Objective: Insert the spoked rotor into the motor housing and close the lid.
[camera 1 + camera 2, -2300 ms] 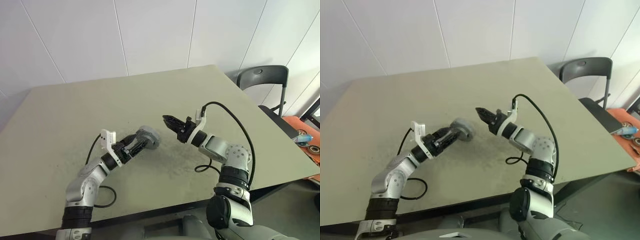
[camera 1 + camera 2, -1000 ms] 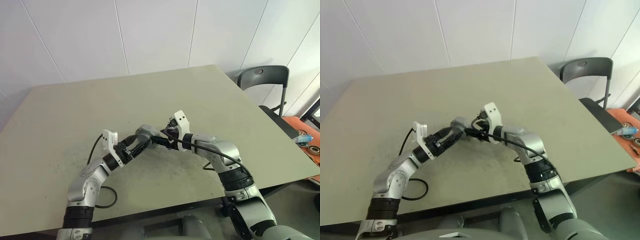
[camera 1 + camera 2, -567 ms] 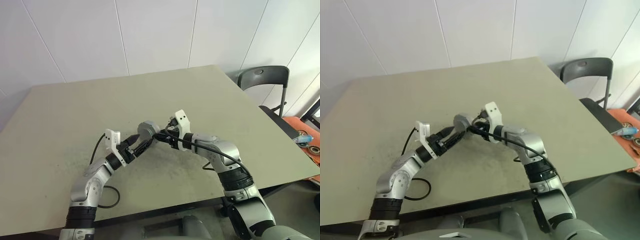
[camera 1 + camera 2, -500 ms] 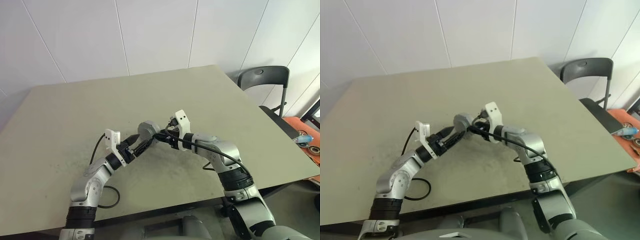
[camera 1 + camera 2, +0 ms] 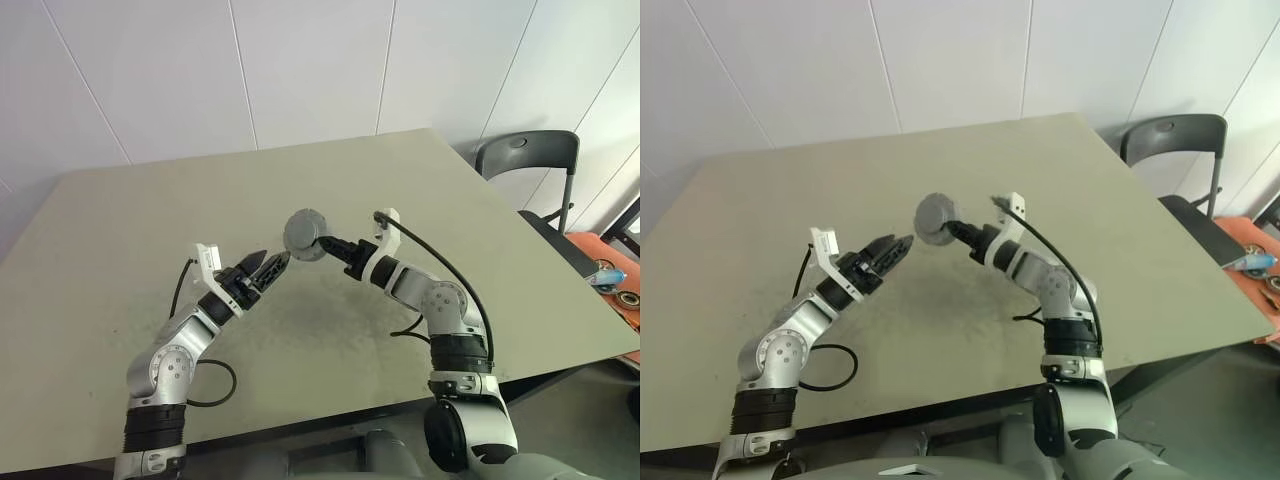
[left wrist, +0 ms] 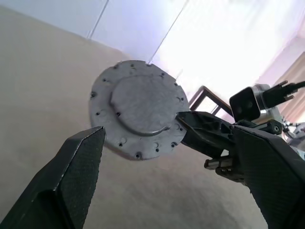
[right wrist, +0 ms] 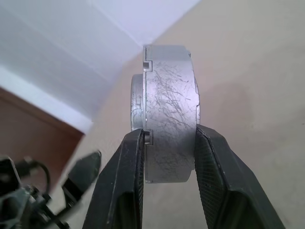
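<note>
Since a second ago I have seen the motor housing point(image 5: 303, 234) pass from my left gripper point(image 5: 270, 266) to my right gripper point(image 7: 167, 157), which now pinches it across its thickness and holds it clear above the table point(image 5: 480, 240). The left gripper stands spread wide just beside it, holding nothing. The housing looks like solid scratched metal with the lid point(image 6: 138, 114) already on its face, so I judge it heavy, rigid and slick under the pads; the flat faces it is clamped on seem the safest hold. Closed as it is, I cannot tell whether the rotor sits inside.
</note>
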Action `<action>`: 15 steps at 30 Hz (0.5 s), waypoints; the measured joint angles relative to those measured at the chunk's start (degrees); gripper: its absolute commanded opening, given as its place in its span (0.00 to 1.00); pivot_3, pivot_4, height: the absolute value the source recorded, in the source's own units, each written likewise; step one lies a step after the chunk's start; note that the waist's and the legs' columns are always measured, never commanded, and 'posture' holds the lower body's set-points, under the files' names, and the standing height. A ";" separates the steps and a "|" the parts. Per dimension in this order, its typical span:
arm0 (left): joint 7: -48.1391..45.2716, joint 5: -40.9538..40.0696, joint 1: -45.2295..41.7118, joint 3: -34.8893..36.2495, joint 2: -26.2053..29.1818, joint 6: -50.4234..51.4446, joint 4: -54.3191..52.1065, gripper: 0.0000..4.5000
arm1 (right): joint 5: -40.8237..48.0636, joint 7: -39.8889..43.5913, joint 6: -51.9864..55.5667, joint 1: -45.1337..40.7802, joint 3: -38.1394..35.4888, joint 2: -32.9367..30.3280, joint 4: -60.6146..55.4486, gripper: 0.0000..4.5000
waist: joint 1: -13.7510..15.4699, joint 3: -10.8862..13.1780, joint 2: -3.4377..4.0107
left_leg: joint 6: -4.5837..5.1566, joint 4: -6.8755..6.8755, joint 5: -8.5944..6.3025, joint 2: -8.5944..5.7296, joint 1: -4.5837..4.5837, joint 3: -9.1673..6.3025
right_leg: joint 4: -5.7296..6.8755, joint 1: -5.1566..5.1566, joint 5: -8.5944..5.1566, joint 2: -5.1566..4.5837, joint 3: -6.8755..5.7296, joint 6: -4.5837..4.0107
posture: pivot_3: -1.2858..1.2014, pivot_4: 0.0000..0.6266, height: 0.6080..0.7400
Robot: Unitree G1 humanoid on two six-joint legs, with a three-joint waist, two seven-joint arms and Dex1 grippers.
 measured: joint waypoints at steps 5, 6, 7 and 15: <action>0.14 -1.41 0.13 -0.04 -1.05 1.15 0.03 1.00 | 3.58 -1.72 0.79 -0.44 -2.89 1.35 0.41 0.26 | -0.05 0.00 0.01 | 0.00 -0.03 0.00 0.00 -0.01 0.01 | -0.01 -0.02 0.00 0.00 0.00 -0.01 | 0.52 0.00 1.00; 0.12 -1.86 0.26 -0.33 -1.53 1.50 0.09 1.00 | 4.00 -1.98 0.84 -0.45 -3.06 1.74 0.43 0.26 | -0.07 0.00 0.01 | 0.00 -0.03 0.00 0.00 -0.01 0.01 | -0.01 -0.02 0.00 0.00 0.00 -0.01 | 0.52 0.00 1.00; 0.12 -1.94 0.25 -0.45 -1.78 1.80 0.18 1.00 | 4.19 -2.07 0.92 -0.46 -3.08 1.89 0.44 0.26 | -0.06 0.00 0.01 | 0.00 -0.03 0.00 0.00 -0.01 0.01 | -0.01 -0.02 0.00 0.00 0.00 -0.01 | 0.52 0.00 1.00; 2.73 -5.09 -3.74 0.66 -4.93 4.70 5.32 1.00 | 9.23 -2.21 4.91 -0.72 -3.73 2.23 0.51 0.26 | -0.06 0.00 0.01 | 0.00 -0.02 0.00 0.00 -0.02 0.01 | -0.04 -0.01 0.00 0.00 0.00 0.00 | 0.52 0.00 1.00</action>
